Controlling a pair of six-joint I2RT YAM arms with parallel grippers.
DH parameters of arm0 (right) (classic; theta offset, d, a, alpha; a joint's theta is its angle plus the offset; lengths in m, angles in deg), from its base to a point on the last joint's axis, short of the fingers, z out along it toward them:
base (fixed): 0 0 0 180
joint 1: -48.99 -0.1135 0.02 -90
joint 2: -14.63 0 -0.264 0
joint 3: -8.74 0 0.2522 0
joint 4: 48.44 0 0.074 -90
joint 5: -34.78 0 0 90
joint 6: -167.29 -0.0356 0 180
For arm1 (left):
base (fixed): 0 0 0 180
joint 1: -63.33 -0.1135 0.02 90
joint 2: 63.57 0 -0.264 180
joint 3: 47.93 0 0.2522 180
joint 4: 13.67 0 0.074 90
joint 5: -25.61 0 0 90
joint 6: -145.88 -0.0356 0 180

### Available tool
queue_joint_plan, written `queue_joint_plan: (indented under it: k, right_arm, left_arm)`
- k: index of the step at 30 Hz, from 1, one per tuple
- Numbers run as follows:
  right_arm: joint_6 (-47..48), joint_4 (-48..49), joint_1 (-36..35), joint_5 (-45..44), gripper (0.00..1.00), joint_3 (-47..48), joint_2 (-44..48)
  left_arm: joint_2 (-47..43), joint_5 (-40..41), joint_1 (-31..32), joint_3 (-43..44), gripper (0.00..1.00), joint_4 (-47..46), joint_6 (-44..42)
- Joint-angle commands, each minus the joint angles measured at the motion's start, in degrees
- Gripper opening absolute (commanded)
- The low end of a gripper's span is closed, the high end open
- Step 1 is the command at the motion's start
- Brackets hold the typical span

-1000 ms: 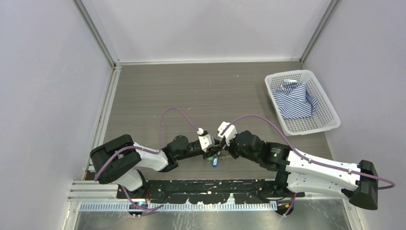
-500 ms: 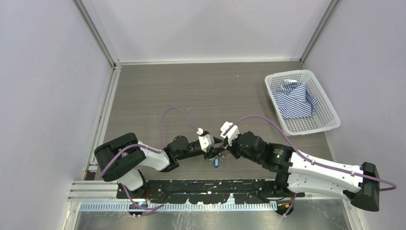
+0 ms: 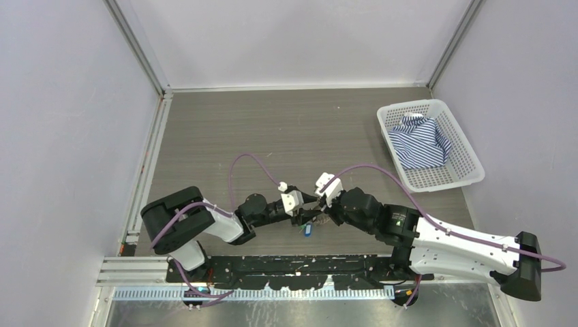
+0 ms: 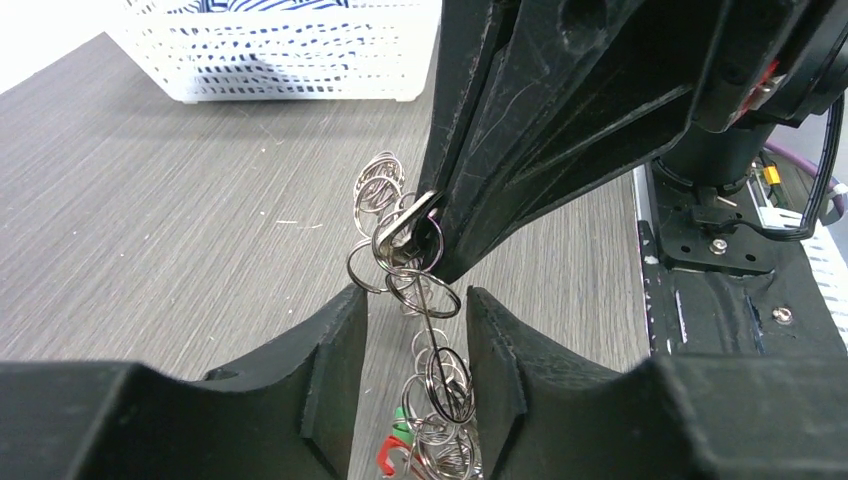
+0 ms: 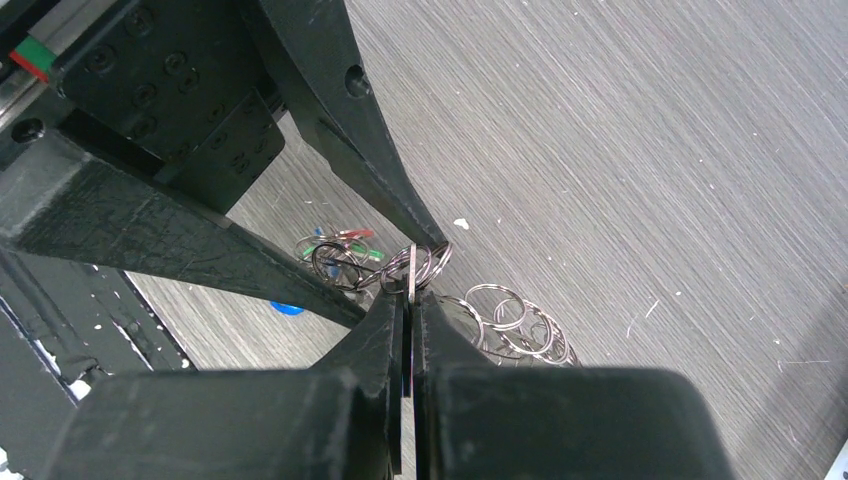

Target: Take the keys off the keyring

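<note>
The keyring (image 4: 405, 240) is a bunch of linked silver rings. My right gripper (image 5: 410, 300) is shut on one ring at its top, well above the table. The rest hangs as a chain of rings (image 4: 440, 370) down to the keys (image 4: 400, 445), whose green and red heads show at the bottom. My left gripper (image 4: 415, 335) is open, with one finger on each side of the hanging chain, not touching it. In the right wrist view red and green keys (image 5: 340, 243) and a blue key (image 5: 287, 308) hang above the table. From above, both grippers meet near the blue key (image 3: 307, 230).
A white basket (image 3: 436, 178) holding a striped cloth (image 3: 419, 143) stands at the right edge of the table. More linked rings (image 5: 515, 325) hang in the air beside my right fingers. The black base rail (image 3: 293, 269) runs close in front of the keys.
The left gripper's jaws have spread wider around the hanging rings. The left arm's elbow has shifted a little to the right. The right gripper keeps its grip.
</note>
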Motion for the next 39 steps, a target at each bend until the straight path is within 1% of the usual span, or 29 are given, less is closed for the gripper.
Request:
queue_joint_plan:
  k: [1,6,9,13,14,17,20,24,28,39]
  right_arm:
    - [0.0,8.0,-0.3,-3.5,0.01,2.7,2.4]
    - [-0.1,7.9,-0.3,-2.4,0.01,3.8,2.7]
    - [0.1,7.5,-0.3,-1.3,0.01,4.0,2.8]
    - [-0.1,6.3,-0.4,0.9,0.01,4.5,1.7]
    - [-0.2,6.0,-0.4,1.3,0.01,4.6,1.5]
    - [-0.3,6.0,-0.5,1.7,0.01,4.6,1.6]
    - [0.2,5.9,-0.5,1.7,0.01,5.1,1.5]
    - [0.9,5.4,-0.4,1.9,0.01,6.0,1.9]
    - [1.0,4.6,-0.6,1.9,0.01,6.6,2.3]
    - [0.5,3.7,-1.5,1.8,0.01,7.0,1.4]
  left_arm:
    - [0.8,-0.5,0.1,-2.3,0.45,-5.4,0.0]
    - [-1.8,3.6,0.0,-4.0,0.47,-6.0,-0.2]
    - [-5.0,4.6,0.0,-3.4,0.49,-1.6,-1.1]
    - [-9.1,3.6,0.0,-3.0,0.50,0.3,-2.2]
    - [-10.9,2.5,0.0,-2.6,0.50,2.3,-2.4]
    - [-15.5,-0.9,0.0,-0.4,0.50,12.4,-4.4]
    - [-16.4,-3.0,0.0,0.9,0.49,18.6,-6.4]
    - [-14.2,-2.6,0.0,0.9,0.49,17.6,-6.7]
    - [-12.9,0.4,-0.1,1.0,0.49,16.5,-7.4]
    - [-13.7,0.3,-0.3,1.7,0.47,14.0,-6.6]
